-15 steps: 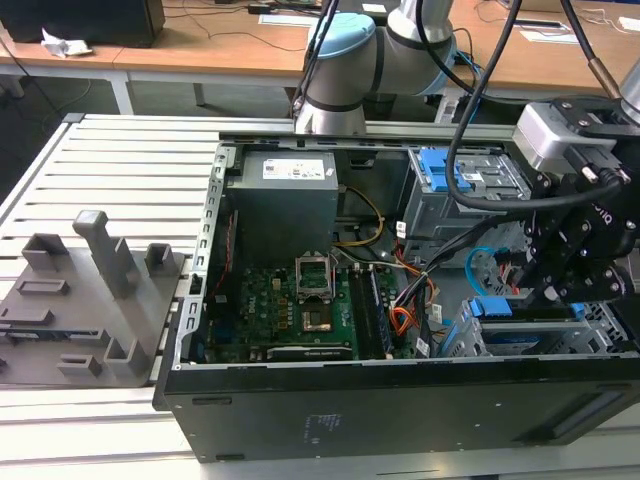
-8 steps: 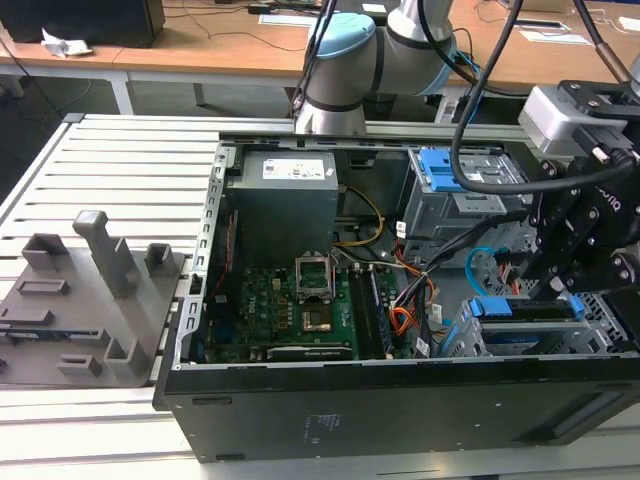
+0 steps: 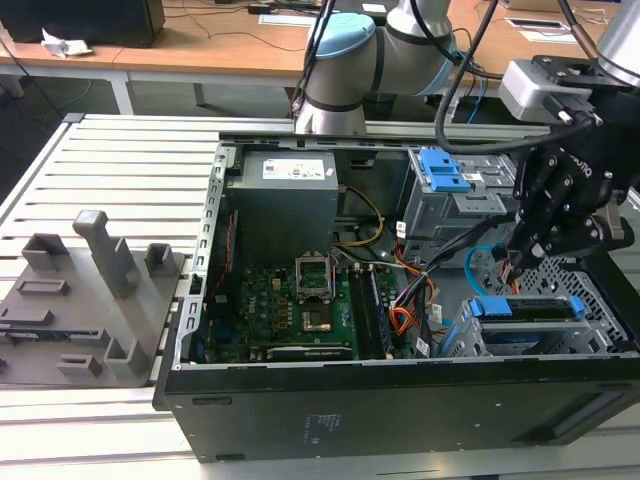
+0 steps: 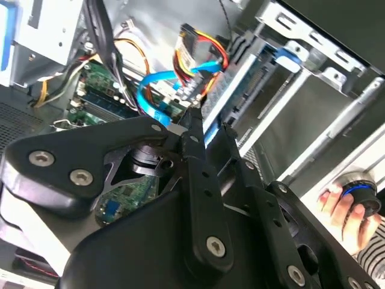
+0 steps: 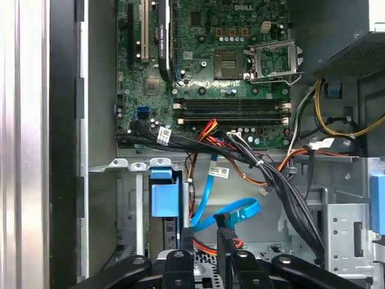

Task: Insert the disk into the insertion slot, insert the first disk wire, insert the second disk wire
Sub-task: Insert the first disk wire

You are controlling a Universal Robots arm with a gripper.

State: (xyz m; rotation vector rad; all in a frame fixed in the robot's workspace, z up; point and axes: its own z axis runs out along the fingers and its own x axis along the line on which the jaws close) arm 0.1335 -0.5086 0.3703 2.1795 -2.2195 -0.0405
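Slatted table [image 3: 130, 170]; slot [image 3: 462, 340] (disk [image 3: 528, 310] inside)

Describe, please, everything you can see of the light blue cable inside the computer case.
The light blue cable is slim and flat, with a smooth plastic look and a small white tag on it. In the first wrist view it comes out from behind the black cable bundle, bends into an open loop, and ends in a black plug close to the claw. Its other end is hidden.
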